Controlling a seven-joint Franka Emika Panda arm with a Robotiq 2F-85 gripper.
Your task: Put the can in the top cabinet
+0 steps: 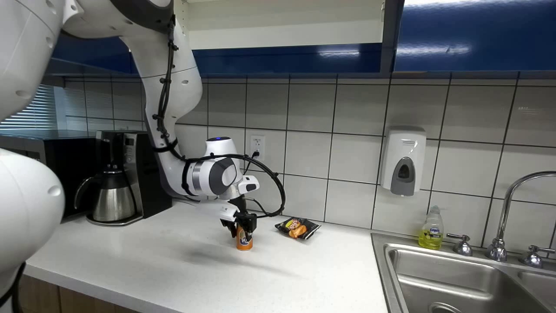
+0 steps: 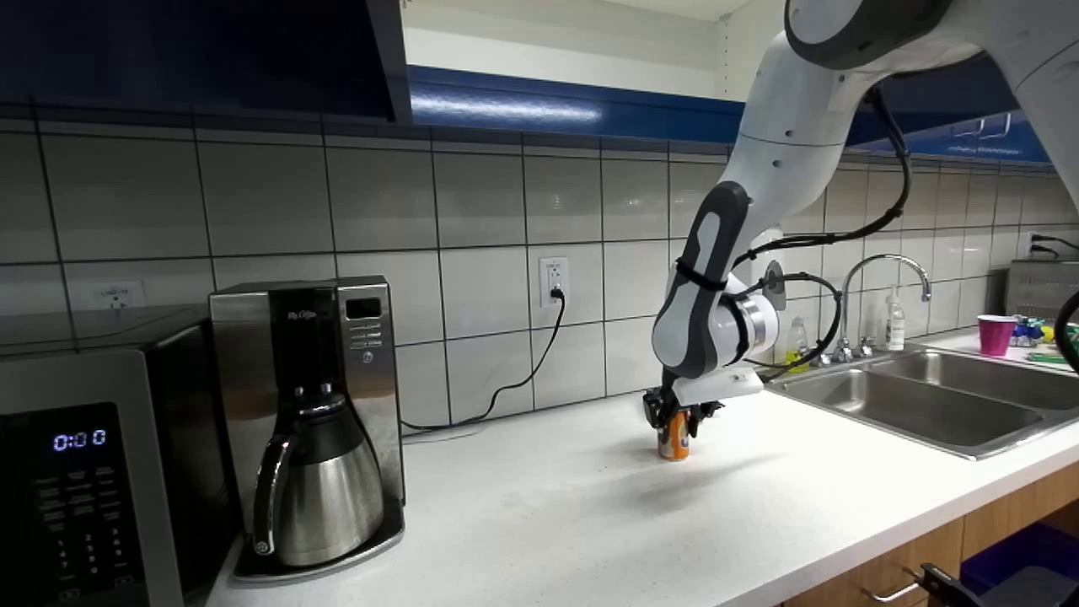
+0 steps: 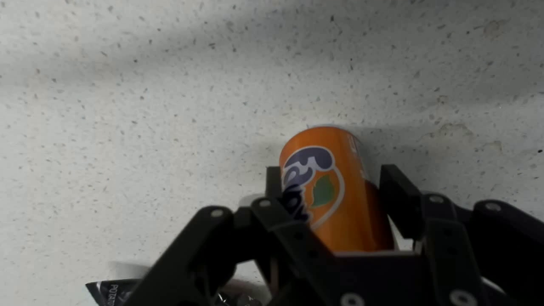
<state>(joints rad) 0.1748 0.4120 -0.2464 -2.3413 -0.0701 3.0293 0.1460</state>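
White worktop beneath the fingers, tiled wall behind. Can, orange, upright between the fingers; they clamp it. Top cabinet, interior exposed, above the fingers. Advised: hold squarely without denting, then lift straight.

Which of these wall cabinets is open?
The top cabinet over the outlet: it alone shows white interior. The neighbouring cabinet, above the soap dispenser, is closed.

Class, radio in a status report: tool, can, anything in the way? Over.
Tool around can, clamping it. Can upright on counter. Top cabinet open above. Chip bag nearby, apart, likely not blocking.
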